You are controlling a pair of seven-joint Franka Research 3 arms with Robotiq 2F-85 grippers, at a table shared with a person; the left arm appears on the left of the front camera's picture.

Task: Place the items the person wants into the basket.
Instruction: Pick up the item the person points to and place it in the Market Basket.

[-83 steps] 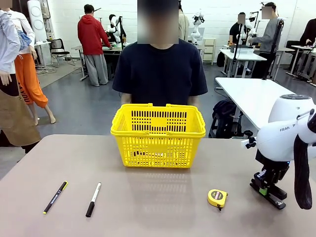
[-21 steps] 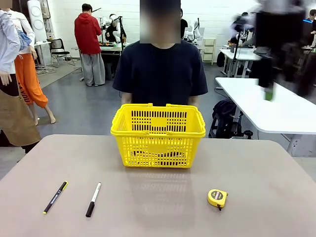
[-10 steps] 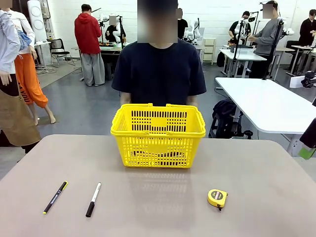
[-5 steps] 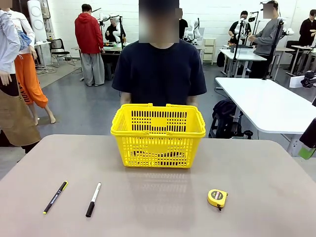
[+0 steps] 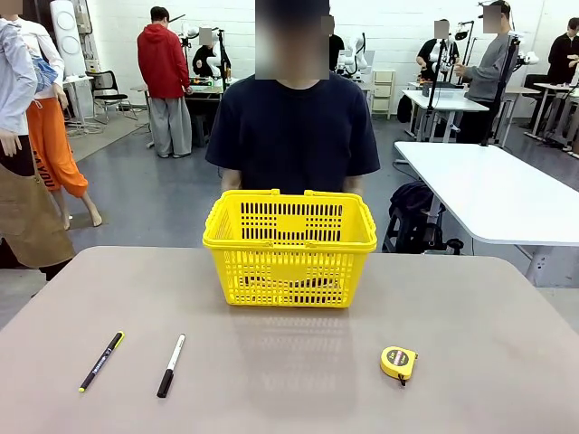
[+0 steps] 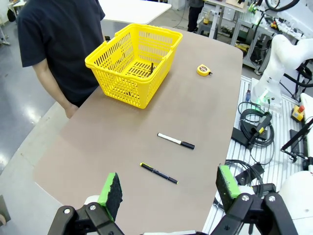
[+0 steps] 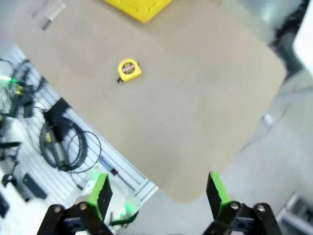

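The yellow basket (image 5: 289,249) stands at the table's far middle, in front of the person (image 5: 292,136) in a dark T-shirt. Some dark thing (image 6: 151,67) lies inside it, too small to name. The round yellow tape measure (image 5: 399,363) lies on the table at the near right. From high over the table's left end, my left gripper (image 6: 168,186) looks down open and empty, far from the basket (image 6: 129,63) and tape measure (image 6: 204,70). My right gripper (image 7: 157,193) hangs open and empty high above the table's corner, the tape measure (image 7: 129,70) well below it.
A black pen with a yellow end (image 5: 101,361) and a black-and-white marker (image 5: 170,364) lie at the near left. Cables (image 6: 254,132) and another arm's base (image 6: 274,63) sit beside the table. The right wrist view is blurred.
The dark piece of the right arm with its green pad at the front view's right edge is gone from that view. Nothing on the table has moved.
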